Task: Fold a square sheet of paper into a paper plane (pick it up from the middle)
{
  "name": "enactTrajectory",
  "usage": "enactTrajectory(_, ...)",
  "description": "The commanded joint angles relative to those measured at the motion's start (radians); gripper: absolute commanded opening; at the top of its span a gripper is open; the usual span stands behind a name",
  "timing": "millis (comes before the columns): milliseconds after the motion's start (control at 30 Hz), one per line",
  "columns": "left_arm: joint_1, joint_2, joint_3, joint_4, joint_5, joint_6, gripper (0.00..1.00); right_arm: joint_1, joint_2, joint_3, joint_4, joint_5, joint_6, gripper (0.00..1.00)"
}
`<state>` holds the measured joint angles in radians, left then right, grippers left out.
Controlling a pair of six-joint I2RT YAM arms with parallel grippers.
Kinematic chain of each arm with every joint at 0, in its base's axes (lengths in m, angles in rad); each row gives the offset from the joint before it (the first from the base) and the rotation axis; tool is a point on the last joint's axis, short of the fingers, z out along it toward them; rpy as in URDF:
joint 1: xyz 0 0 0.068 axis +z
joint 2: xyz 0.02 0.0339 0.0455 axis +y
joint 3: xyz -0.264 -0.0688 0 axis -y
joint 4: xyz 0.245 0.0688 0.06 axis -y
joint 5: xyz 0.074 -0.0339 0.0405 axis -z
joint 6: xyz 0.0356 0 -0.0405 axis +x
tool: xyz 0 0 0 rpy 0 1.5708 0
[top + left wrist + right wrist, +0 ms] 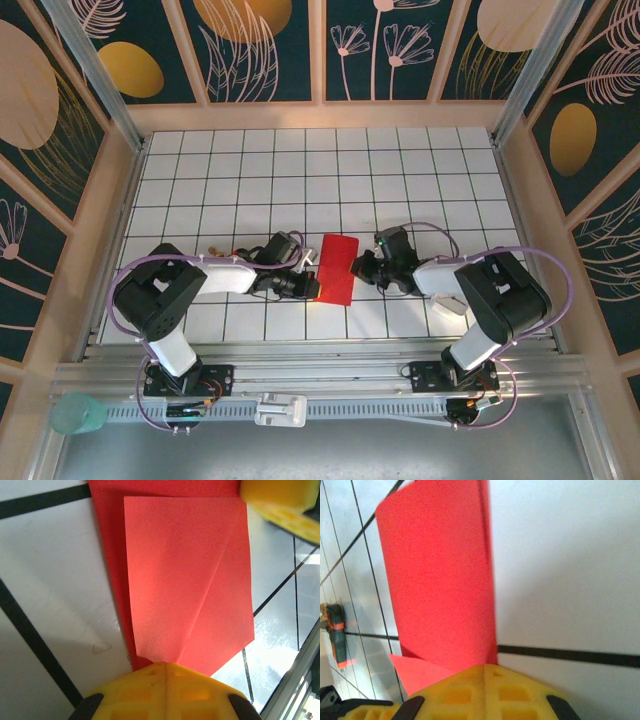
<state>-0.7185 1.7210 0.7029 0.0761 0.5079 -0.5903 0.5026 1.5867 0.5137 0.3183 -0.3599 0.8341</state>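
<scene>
1. Table [250, 170]: white top ruled in a black grid. Its near edge is hidden under the arm bases and the metal rail.
2. Left arm [165, 290] and right arm [500, 295]: both black and white, elbows out, reaching in toward the table's middle. Their wrists cover the grid beneath.
3. Square sheet of paper [338, 268]: bright red, already folded, lying near the middle of the table between the two grippers.
   - Left wrist view [185, 580]: a paler upper layer with a slanting crease lies over a darker layer. The far edge is cut off by the frame.
   - Right wrist view [440, 580]: one part stands up from the table, with its top cut off.
4. Left gripper [162, 680]: yellow pads pressed together, pinching the sheet's near corner. How much paper lies between the pads is hidden.
5. Right gripper [485, 680]: pads closed tight on the sheet's opposite edge. One of its fingers [280, 505] shows blurred in the corner of the left wrist view.
6. Teal round object [80, 412]: at the near-left corner, off the grid. What it is cannot be made out.
7. Small brownish item [215, 247]: on the grid beside the left arm, too small to identify
</scene>
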Motion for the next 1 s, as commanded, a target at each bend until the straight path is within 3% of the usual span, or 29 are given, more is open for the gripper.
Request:
enactTrajectory(0,0.001,0.079,-0.08,-0.242,-0.152,0.021,0.0,-0.075,-0.006,-0.027,-0.094,0.09,-0.068,0.02)
enactTrajectory(133,0.001,0.038,-0.073,-0.208,-0.113,-0.032,0.0,-0.11,-0.063,0.008,-0.127,0.077,-0.119,0.02)
enactTrajectory(367,-0.045,-0.108,-0.093,-0.006,-0.006,-0.256,0.0,-0.085,-0.229,0.035,-0.214,0.089,-0.161,0.04)
enactTrajectory(500,-0.054,-0.179,-0.139,0.238,0.089,-0.401,0.17,-0.013,-0.263,0.026,-0.24,0.079,-0.17,0.05)
enactTrajectory(567,-0.048,-0.223,-0.14,0.261,0.074,-0.392,0.28,0.037,-0.276,0.023,-0.252,0.088,-0.169,0.05)
enactTrajectory(633,-0.01,-0.271,-0.14,0.229,0.046,-0.355,0.32,0.1,-0.289,0.008,-0.236,0.088,-0.153,0.05)
enactTrajectory(767,0.081,-0.275,-0.116,0.139,-0.01,-0.295,0.32,0.191,-0.281,-0.03,-0.14,0.072,-0.084,0.05)
enactTrajectory(967,0.089,-0.158,-0.008,0.048,-0.039,-0.158,0.38,0.287,-0.223,-0.057,-0.071,0.096,0.002,0.05)
